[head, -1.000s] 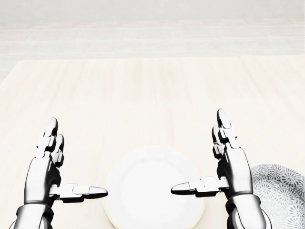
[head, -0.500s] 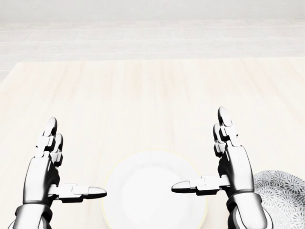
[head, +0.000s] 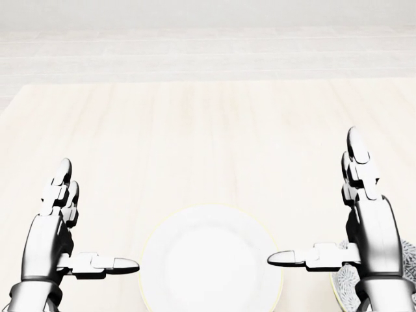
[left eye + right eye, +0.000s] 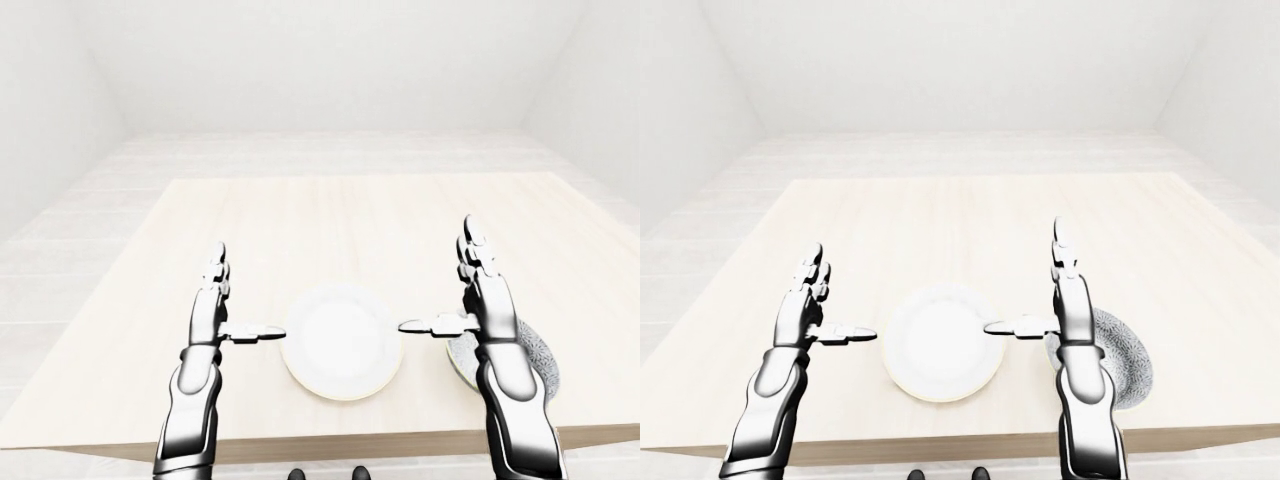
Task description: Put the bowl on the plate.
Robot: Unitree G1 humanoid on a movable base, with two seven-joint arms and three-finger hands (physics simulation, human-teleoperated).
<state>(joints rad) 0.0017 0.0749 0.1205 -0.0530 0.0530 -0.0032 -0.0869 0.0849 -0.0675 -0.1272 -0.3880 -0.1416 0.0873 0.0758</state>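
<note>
Right hand (image 4: 1074, 318) is hanging open, fingers straight, thumb pointing left toward the plate (image 4: 940, 345), gripping nothing. Bowl (image 4: 1127, 366) is sitting on the table (image 4: 940, 220) just right of the plate, in the right-eye view's lower right. The right hand and forearm are covering its left edge; can't tell if they're touching. Left hand (image 4: 797, 312) is standing open too, left of the plate, empty.

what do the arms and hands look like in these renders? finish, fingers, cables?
The left arm and right arm match: glossy white shells, rounded and tapered, black at the joints, with a dark ring at each wrist. The left hand and right hand each have three segmented fingers. No cables, markings or sleeves show.
</note>
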